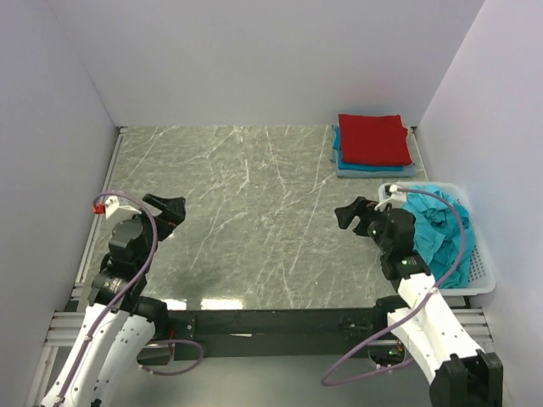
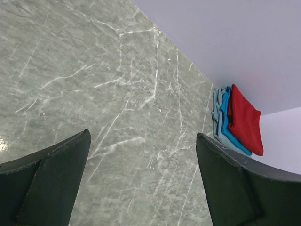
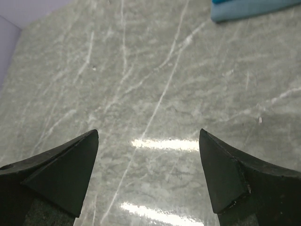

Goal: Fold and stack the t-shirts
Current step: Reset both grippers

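Note:
A folded deep red t-shirt (image 1: 373, 138) lies on top of folded teal-blue t-shirts (image 1: 376, 170) in the far right corner; the left wrist view shows the same stack, red t-shirt (image 2: 245, 121) over teal-blue t-shirts (image 2: 224, 123). A corner of the teal-blue stack (image 3: 244, 8) shows in the right wrist view. More teal-blue t-shirts (image 1: 434, 227) lie crumpled in the white mesh basket (image 1: 480, 271). My left gripper (image 1: 172, 209) (image 2: 143, 136) hangs open over bare marble at the left. My right gripper (image 1: 351, 213) (image 3: 148, 133) is open and holds nothing, just left of the basket.
The marble tabletop (image 1: 254, 220) is walled by white panels on three sides. The basket stands at the right edge beside the right arm. A purple cable loops over each arm.

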{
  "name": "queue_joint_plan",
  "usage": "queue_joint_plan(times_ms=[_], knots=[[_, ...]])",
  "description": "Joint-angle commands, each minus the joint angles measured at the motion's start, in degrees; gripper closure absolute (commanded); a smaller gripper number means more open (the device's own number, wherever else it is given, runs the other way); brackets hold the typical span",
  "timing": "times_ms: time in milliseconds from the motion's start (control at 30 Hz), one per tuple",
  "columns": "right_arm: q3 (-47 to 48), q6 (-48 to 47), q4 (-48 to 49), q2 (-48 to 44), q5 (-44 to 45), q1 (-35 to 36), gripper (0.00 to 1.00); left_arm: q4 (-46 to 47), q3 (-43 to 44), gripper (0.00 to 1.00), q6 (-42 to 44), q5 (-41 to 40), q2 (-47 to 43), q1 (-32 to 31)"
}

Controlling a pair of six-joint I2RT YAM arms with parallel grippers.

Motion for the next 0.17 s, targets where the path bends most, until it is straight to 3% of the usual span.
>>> queue_joint_plan(times_ms=[0,133], knots=[[-1.6,0.5,7.1,-3.5,0.9,0.3,0.07,-0.1,0.1,0.01,-0.5,-2.2,-1.2,0.2],[-2.4,1.4,7.6,-4.6,2.4,0.3,0.06,0.3,-0.3,0.01,-0.6,-2.1,-1.4,0.2]])
